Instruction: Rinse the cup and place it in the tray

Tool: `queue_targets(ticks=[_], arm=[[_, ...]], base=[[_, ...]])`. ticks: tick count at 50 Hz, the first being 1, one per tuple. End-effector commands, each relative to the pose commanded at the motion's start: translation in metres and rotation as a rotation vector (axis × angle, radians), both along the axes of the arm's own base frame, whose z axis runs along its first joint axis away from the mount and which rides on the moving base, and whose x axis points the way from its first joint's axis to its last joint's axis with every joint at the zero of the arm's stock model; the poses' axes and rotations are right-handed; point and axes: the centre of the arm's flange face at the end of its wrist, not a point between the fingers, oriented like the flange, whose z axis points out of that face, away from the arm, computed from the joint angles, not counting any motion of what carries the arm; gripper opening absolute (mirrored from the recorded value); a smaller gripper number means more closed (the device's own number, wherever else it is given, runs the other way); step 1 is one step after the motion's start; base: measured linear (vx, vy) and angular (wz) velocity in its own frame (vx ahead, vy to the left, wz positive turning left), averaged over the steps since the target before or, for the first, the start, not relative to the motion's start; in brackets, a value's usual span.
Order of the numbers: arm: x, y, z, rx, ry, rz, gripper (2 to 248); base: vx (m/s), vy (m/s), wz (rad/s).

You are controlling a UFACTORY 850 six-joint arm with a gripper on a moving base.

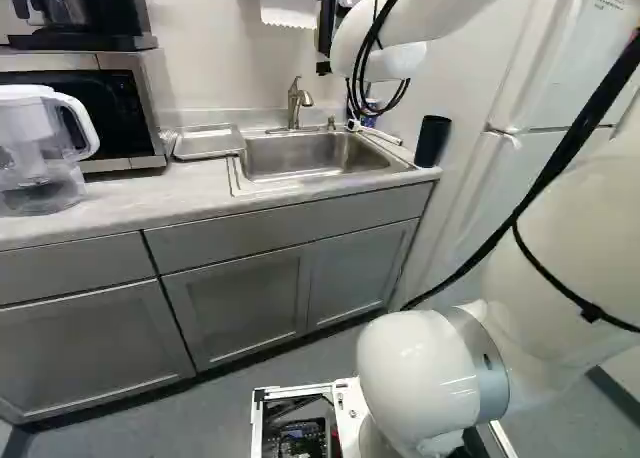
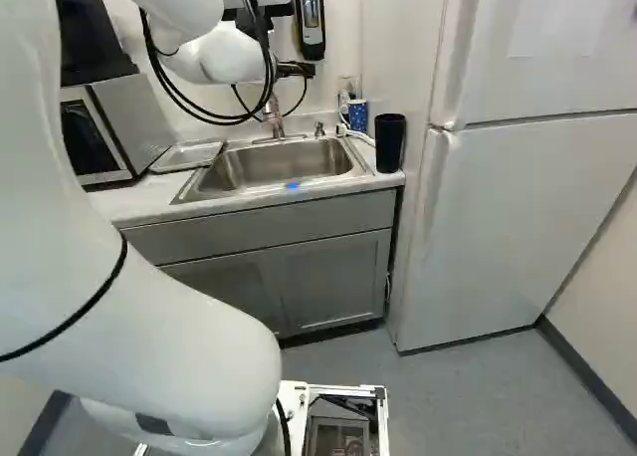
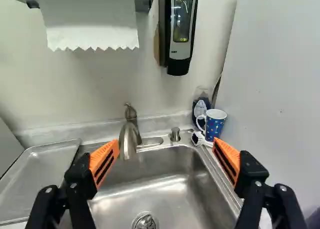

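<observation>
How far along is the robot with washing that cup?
Nothing looks done: the blue patterned cup stands by the sink's back corner, and no water shows at the faucet. In hand: nothing; the end effector is open over the sink. Left, it seems: gripping the cup, rinsing it and placing it in the tray, which holds no cup.

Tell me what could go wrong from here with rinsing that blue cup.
First, the cup stands tight in the sink's back corner, right by a bottle and the white side panel, so the open hand might bump either while closing in.

Second, the faucet rises between the cup and the tray, so a straight carry across could knock it.

Third, the cup's handle sticks out sideways and may spoil the grip.
</observation>
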Motion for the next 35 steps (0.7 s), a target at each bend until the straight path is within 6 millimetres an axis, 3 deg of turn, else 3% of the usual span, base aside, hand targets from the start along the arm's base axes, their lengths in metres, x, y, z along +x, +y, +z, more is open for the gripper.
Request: queue_targets(ticks=[35], arm=[[0.0000,0.0000,0.0000,0.000,0.000,0.000,247]], base=[[0.043,0.002,-0.004]])
